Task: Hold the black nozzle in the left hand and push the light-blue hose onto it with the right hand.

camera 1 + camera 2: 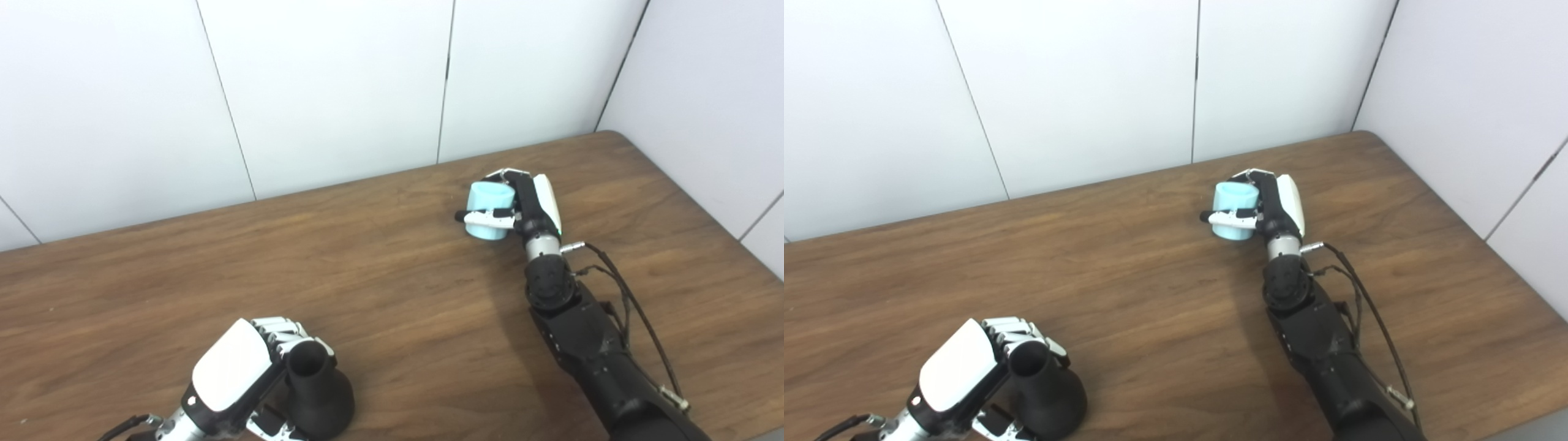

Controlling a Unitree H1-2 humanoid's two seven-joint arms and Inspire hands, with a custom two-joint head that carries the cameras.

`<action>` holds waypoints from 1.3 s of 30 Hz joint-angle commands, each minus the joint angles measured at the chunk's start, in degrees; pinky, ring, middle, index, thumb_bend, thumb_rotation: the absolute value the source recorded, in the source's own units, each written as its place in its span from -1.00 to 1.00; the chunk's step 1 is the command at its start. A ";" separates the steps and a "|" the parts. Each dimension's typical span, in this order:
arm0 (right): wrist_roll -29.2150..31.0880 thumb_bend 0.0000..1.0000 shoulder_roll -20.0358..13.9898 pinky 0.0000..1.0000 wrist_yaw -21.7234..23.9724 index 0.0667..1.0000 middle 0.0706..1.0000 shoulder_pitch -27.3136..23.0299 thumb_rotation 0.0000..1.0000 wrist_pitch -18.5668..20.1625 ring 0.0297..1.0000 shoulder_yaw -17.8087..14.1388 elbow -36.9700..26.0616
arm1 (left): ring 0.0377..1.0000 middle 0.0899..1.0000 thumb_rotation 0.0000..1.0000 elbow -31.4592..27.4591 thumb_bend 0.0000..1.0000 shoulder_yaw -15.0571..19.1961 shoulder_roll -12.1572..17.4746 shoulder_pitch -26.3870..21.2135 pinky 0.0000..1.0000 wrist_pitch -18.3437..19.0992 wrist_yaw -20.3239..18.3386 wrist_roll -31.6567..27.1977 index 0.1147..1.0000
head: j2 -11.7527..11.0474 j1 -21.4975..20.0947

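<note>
The black nozzle [318,392], a flared funnel shape with its narrow open mouth up, stands at the table's near left. My left hand [236,373] is wrapped round it, fingers curled over the neck. The light-blue hose [488,210], a short thick cylinder, is at the far right of the table, upright. My right hand [527,205] is shut on it, with the thumb across its front and the fingers behind. In the right eye view the hose [1234,209] and the nozzle [1044,389] lie wide apart.
The brown wooden table [392,288] runs up to white wall panels at the back and right. A black cable [637,318] loops off the right forearm. The table's rounded far-right corner [612,136] is close behind the right hand.
</note>
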 commanded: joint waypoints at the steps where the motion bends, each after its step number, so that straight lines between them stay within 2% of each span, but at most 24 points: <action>1: -1.17 0.05 -0.75 -0.69 1.34 -0.04 -0.27 -1.12 -0.98 -2.69 -0.58 0.72 -4.71 | -0.01 -0.11 -1.00 4.45 0.04 -4.56 -0.99 11.56 -0.11 -1.22 1.15 -3.78 -0.19 | 0.03 0.01; 6: -1.06 0.05 -0.59 -0.78 2.66 -0.02 -0.26 0.87 -1.00 -3.46 -0.70 1.53 -8.94 | -0.02 -0.11 -1.00 4.60 0.04 -4.43 -1.32 11.50 -0.12 -1.22 0.64 -3.66 -0.19 | 0.02 0.18; 10: -0.74 0.05 -0.01 -0.76 4.05 -0.03 -0.21 2.34 -1.00 -3.45 -0.67 1.88 -12.92 | -0.01 -0.11 -1.00 4.74 0.04 -4.03 -1.67 11.59 -0.12 -1.21 -0.74 -4.48 -0.20 | -0.01 0.27; 14: -1.56 0.05 0.62 -0.71 4.50 -0.04 -0.19 3.44 -1.00 -5.57 -0.61 2.43 -16.45 | -0.01 -0.11 -1.00 4.88 0.04 -3.77 -2.08 11.85 -0.12 -1.22 -1.50 -5.03 -0.19 | 0.07 0.54; 17: -2.48 0.05 0.74 -0.78 4.84 -0.03 -0.20 3.89 -1.00 -6.86 -0.70 3.06 -18.40 | -0.01 -0.11 -1.00 4.73 0.04 -3.44 -2.32 12.10 -0.13 -1.22 -2.22 -5.68 -0.19 | 0.33 1.00; 21: -3.55 0.05 1.35 -0.77 5.62 -0.04 -0.17 4.80 -1.00 -7.23 -0.69 3.96 -21.99 | -0.01 -0.11 -1.00 4.47 0.04 -2.57 -2.88 12.63 -0.12 -1.21 -4.55 -7.90 -0.19 | 0.88 2.36; 24: -4.01 0.05 1.66 -0.80 6.96 -0.04 -0.18 5.63 -1.00 -6.13 -0.72 4.59 -25.56 | -0.01 -0.12 -1.00 4.70 0.04 -1.65 -3.75 13.15 -0.14 -1.22 -7.32 -10.97 -0.18 | 1.73 4.85; 29: -2.43 0.05 2.10 -0.78 9.65 -0.07 -0.14 6.98 -1.00 -5.87 -0.69 4.94 -30.81 | 0.00 -0.12 -1.00 5.92 0.04 -0.12 -5.29 13.19 -0.19 -1.22 -11.40 -11.72 -0.17 | 2.66 8.87; 35: -2.64 0.05 3.17 -0.79 12.24 -0.07 -0.14 7.31 -1.00 -4.28 -0.72 5.01 -35.42 | 0.01 -0.11 -1.00 6.74 0.04 0.64 -6.90 13.21 -0.19 -1.21 -14.78 -12.52 -0.19 | 2.80 10.03; 39: -2.53 0.05 3.76 -0.82 13.87 -0.08 -0.13 7.06 -1.00 -5.01 -0.75 5.17 -37.44 | 0.01 -0.10 -1.00 7.00 0.04 0.55 -7.56 13.22 -0.21 -1.21 -16.11 -12.62 -0.20 | 3.02 10.78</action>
